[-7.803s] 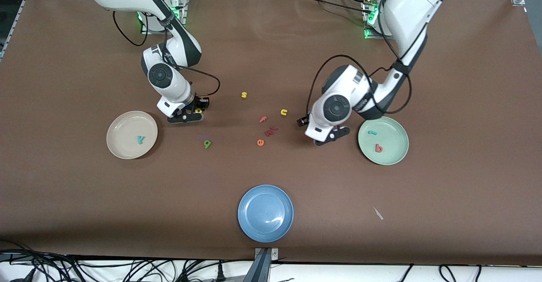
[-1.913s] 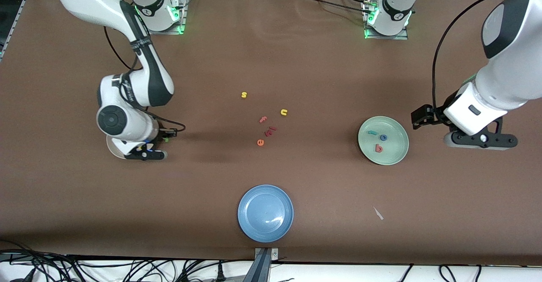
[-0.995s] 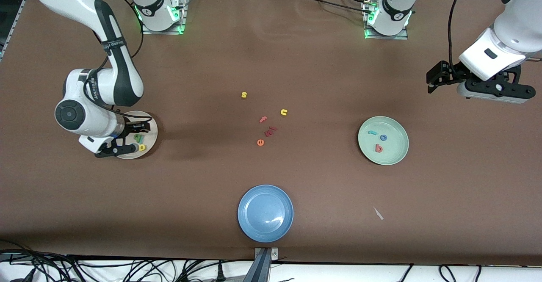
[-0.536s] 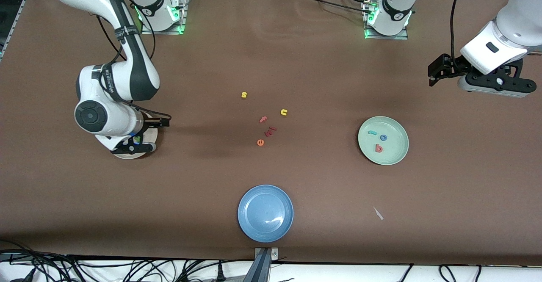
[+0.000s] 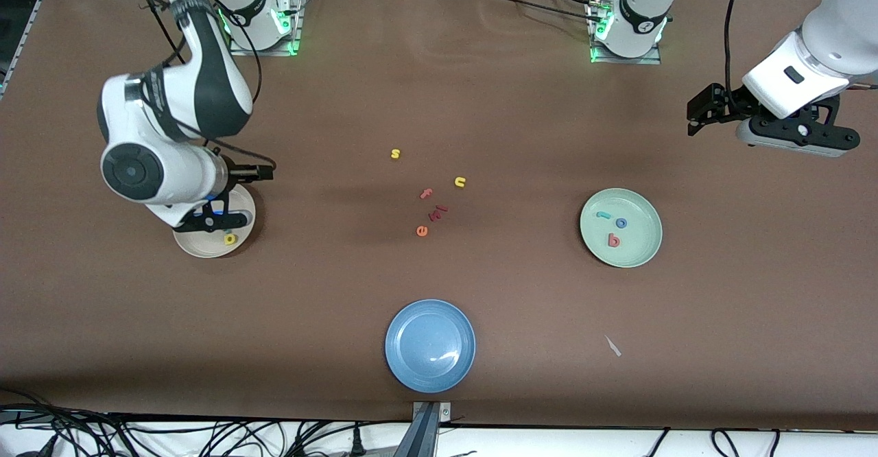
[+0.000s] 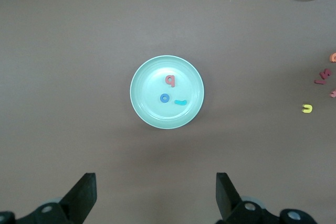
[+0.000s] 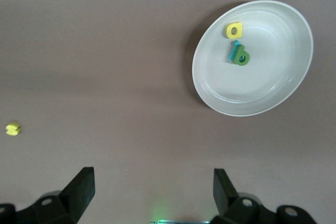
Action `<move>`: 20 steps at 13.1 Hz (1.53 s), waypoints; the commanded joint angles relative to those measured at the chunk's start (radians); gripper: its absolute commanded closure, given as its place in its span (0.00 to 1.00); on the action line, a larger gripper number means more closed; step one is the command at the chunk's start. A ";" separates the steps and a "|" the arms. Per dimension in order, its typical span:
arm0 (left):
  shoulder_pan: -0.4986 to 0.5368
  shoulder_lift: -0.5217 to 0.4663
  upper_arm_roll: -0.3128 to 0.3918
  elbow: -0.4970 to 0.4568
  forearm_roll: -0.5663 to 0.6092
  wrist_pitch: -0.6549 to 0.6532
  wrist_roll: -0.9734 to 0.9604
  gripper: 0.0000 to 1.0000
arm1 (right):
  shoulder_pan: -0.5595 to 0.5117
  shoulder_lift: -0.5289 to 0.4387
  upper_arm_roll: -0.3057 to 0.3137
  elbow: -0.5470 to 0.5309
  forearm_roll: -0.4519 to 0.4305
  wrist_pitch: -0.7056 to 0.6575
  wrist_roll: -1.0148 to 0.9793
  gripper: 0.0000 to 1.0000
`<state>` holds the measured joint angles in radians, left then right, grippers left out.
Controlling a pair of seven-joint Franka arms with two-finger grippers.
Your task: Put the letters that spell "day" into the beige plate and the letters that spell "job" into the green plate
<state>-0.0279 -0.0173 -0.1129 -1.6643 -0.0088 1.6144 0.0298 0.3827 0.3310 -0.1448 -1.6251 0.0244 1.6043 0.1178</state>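
Note:
The beige plate (image 5: 206, 248) (image 7: 262, 87) holds a yellow looped letter (image 5: 230, 239) (image 7: 234, 30), a dark green looped letter (image 7: 242, 58) and a teal "y" (image 7: 234, 49) partly under it. My right gripper (image 5: 209, 221) (image 7: 152, 195) hangs open and empty above this plate and hides the green and teal letters in the front view. The green plate (image 5: 645, 251) (image 6: 144, 111) holds a teal "j" (image 5: 603, 215) (image 6: 180, 102), a blue "o" (image 5: 621, 222) (image 6: 165, 97) and a red "b" (image 5: 613, 240) (image 6: 170, 80). My left gripper (image 5: 796, 140) (image 6: 156, 198) waits open, high over bare table at the left arm's end.
A blue plate (image 5: 430, 368) lies near the front camera. Loose letters sit mid-table: yellow "s" (image 5: 395, 154) (image 7: 13, 128), yellow "u" (image 5: 459, 182) (image 6: 307, 108), pink "f" (image 5: 426, 193), orange "e" (image 5: 422, 231), dark red pieces (image 5: 439, 211). A white scrap (image 5: 612, 346) lies nearer the camera than the green plate.
My right arm has risen from the beige plate with its gripper open, and the yellow letter shows again. The left arm has risen and moved aside.

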 commanded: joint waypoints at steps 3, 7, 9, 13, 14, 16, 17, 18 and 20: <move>0.002 -0.006 0.002 0.009 -0.026 -0.019 0.032 0.00 | -0.154 -0.271 0.163 -0.117 -0.078 -0.012 0.003 0.00; 0.002 -0.007 0.002 0.009 -0.026 -0.021 0.030 0.00 | -0.219 -0.348 0.157 -0.101 -0.066 -0.081 -0.003 0.00; 0.002 -0.007 0.002 0.009 -0.026 -0.022 0.029 0.00 | -0.220 -0.365 0.130 -0.087 -0.066 -0.109 -0.029 0.00; 0.002 -0.007 0.002 0.009 -0.026 -0.025 0.030 0.00 | -0.261 -0.369 0.090 -0.044 -0.058 -0.109 -0.046 0.00; 0.002 -0.007 0.002 0.009 -0.026 -0.027 0.030 0.00 | -0.265 -0.377 0.088 -0.044 -0.054 -0.107 -0.046 0.00; 0.002 -0.007 0.002 0.009 -0.026 -0.027 0.030 0.00 | -0.275 -0.375 0.088 -0.044 -0.052 -0.103 -0.044 0.00; 0.002 -0.007 0.002 0.009 -0.026 -0.027 0.030 0.00 | -0.277 -0.371 0.088 -0.044 -0.050 -0.100 -0.046 0.00; 0.002 -0.007 0.002 0.009 -0.026 -0.027 0.030 0.00 | -0.275 -0.368 0.088 -0.044 -0.049 -0.095 -0.043 0.00; 0.002 -0.007 0.002 0.009 -0.026 -0.027 0.030 0.00 | -0.275 -0.366 0.088 -0.045 -0.031 -0.051 -0.050 0.00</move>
<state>-0.0282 -0.0173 -0.1131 -1.6639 -0.0090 1.6052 0.0315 0.1170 -0.0316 -0.0634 -1.6716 -0.0338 1.5248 0.0855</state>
